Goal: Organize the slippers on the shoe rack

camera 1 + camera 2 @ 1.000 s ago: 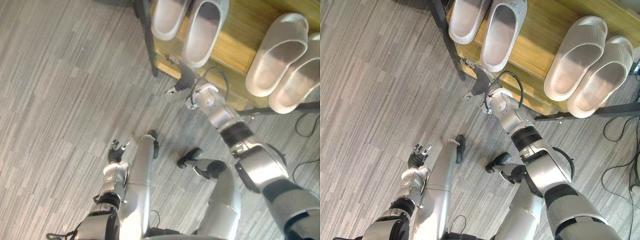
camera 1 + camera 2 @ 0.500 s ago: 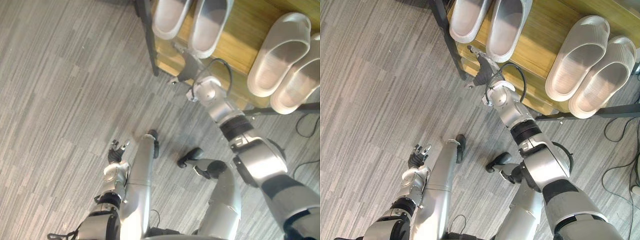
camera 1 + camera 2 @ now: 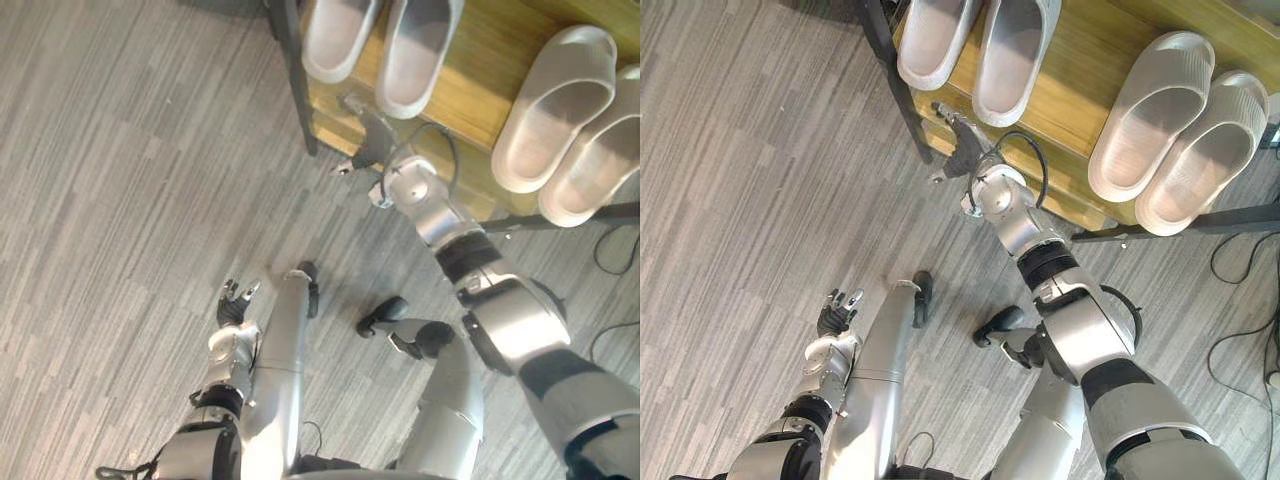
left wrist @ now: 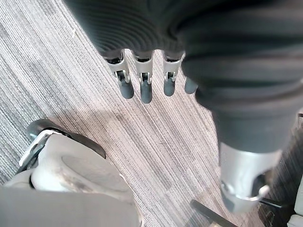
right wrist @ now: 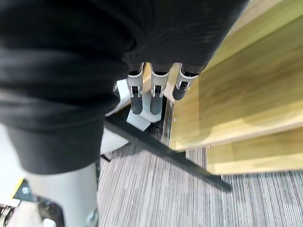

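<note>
Wooden shoe rack, black frame, carries two pale grey pairs on top shelf: left slipper pair at rack's left end, right slipper pair well apart from it. We see right hand at rack's front edge, just below left slipper pair, fingers straight, empty. Left hand hangs low over grey floor, fingers relaxed, holding nothing.

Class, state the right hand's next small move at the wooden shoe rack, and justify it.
Probably draw the open right hand away from the wooden shoe rack: it holds nothing, and the left pale grey slipper pair and the right pair already lie on top.
</note>
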### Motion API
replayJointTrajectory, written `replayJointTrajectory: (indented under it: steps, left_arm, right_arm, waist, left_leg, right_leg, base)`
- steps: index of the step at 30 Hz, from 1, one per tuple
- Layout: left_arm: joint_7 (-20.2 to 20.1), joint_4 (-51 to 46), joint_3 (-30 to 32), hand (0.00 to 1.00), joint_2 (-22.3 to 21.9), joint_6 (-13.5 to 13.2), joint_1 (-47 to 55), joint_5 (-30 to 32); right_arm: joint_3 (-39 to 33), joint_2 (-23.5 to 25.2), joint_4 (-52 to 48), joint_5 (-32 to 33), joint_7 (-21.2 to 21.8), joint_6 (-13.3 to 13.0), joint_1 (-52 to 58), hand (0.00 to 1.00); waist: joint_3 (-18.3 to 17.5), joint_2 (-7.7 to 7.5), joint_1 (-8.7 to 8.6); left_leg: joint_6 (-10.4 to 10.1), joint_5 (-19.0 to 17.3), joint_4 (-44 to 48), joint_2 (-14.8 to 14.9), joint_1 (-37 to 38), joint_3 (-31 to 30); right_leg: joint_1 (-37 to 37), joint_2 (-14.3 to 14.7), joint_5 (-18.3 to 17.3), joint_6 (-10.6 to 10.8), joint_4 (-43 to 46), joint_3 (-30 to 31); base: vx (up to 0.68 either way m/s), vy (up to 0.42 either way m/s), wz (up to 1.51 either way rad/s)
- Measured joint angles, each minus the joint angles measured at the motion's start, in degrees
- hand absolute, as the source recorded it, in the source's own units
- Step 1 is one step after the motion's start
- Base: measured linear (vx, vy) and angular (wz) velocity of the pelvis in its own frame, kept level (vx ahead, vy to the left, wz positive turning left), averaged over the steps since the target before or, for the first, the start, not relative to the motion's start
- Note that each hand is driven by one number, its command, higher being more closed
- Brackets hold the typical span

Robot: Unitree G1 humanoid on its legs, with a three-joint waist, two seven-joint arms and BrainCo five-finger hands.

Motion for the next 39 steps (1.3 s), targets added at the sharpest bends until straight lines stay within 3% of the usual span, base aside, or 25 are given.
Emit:
replayJointTrajectory:
  steps: [7,13,19,23,31,39]
  left_arm:
    - [-0.8,0.1,-0.1,0.0,-1.0,0.3,0.2,0.1]
    - [-0.7,0.1,-0.1,0.0,-0.5,0.4,1.5,1.2]
    - [-1.1,0.7,-1.5,0.0,-0.6,0.9,1.9,1.3]
    - [-1.1,1.0,-2.5,0.0,-0.6,1.4,2.0,1.4]
    - [-0.9,0.5,-0.5,0.0,-1.1,1.8,2.0,2.2]
    - [-0.6,-0.4,2.3,0.0,-1.1,1.8,1.8,2.2]
  right_arm:
    - [1.8,0.2,-5.5,1.4,0.5,-0.4,8.4,0.0]
    - [2.1,2.7,-15.9,2.3,-0.1,-1.8,19.6,0.0]
    - [-7.8,5.8,-26.9,8.9,-4.1,-4.9,31.1,0.0]
    - [-14.6,8.7,-31.4,10.5,-8.8,-6.1,34.3,0.0]
    - [-26.4,13.4,-31.4,10.6,-16.8,-4.9,35.2,0.0]
    - [-29.4,14.0,-23.8,17.7,-17.5,-3.9,28.5,0.0]
  waist:
    - [-0.1,0.23,-0.7]
    - [-0.3,0.12,-2.3]
    - [-0.6,-0.17,-4.39]
    - [-0.6,-0.29,-4.91]
    - [-0.6,-0.34,-5.34]
    - [-0.6,-0.47,-5.32]
  left_leg:
    - [0.0,-0.1,-0.9,0.1,4.2,0.7]
    - [0.1,0.8,-7.0,3.0,12.0,4.4]
    - [0.2,2.7,-11.4,3.9,17.2,6.6]
    - [0.3,2.9,-12.1,3.9,18.6,7.6]
    - [-0.1,3.0,-12.0,3.9,18.6,7.2]
    - [0.2,3.4,-10.3,4.1,14.7,7.1]
  right_leg:
    - [3.6,0.3,0.0,0.0,-0.9,0.5]
    - [9.2,2.7,2.4,-0.5,-6.8,0.9]
    - [13.3,3.6,3.9,-0.2,-10.4,0.6]
    - [13.5,3.5,4.0,-0.2,-10.4,1.6]
    - [13.8,3.7,3.3,0.8,-10.2,1.5]
    - [9.6,3.7,3.3,0.8,-8.6,2.4]
  base:
    - [0.0,0.004,-0.01]
    - [-0.01,-0.007,-0.13]
    - [0.0,-0.007,-0.01]
    - [-0.01,-0.01,-0.08]
    - [-0.03,-0.003,0.02]
    - [-0.02,0.003,-0.01]
